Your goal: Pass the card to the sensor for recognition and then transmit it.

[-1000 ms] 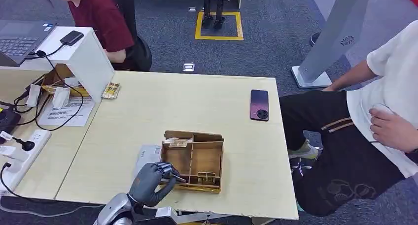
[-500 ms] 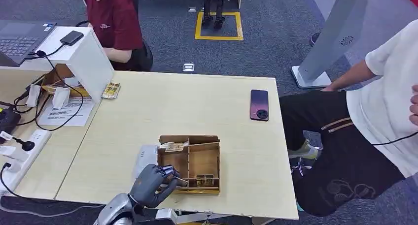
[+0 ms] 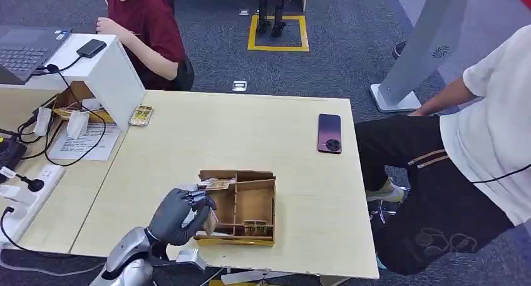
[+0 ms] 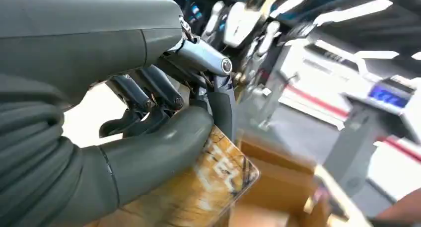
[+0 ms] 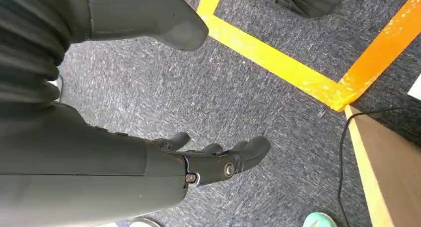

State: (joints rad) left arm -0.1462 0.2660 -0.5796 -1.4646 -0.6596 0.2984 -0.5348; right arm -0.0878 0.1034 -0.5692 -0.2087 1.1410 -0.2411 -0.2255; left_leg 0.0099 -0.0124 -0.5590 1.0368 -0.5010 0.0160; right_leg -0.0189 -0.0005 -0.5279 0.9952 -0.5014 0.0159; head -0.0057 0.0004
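My left hand (image 3: 178, 216) is at the left side of the open wooden box (image 3: 238, 175) near the table's front edge. In the left wrist view the left hand (image 4: 164, 137) pinches a brown patterned card (image 4: 218, 177) between thumb and fingers. From the head view a corner of that card (image 3: 211, 221) shows beside the box's left wall. Another patterned card (image 3: 217, 184) lies in the box's back left compartment. A black device (image 3: 92, 47) sits on top of a white stand (image 3: 116, 79) at the table's far left. My right hand (image 5: 218, 160) hangs over the grey carpet with fingers apart and nothing in it.
A dark phone (image 3: 329, 133) lies at the table's right. One more card (image 3: 141, 115) rests against the white stand. Cables and a power strip (image 3: 28, 192) fill the left desk. A person in red sits behind the stand; a person in white sits at the right.
My left hand has moved left and up from inside the box, with the card in its fingers. The box slid a little left. The person in red shifted and raised an arm.
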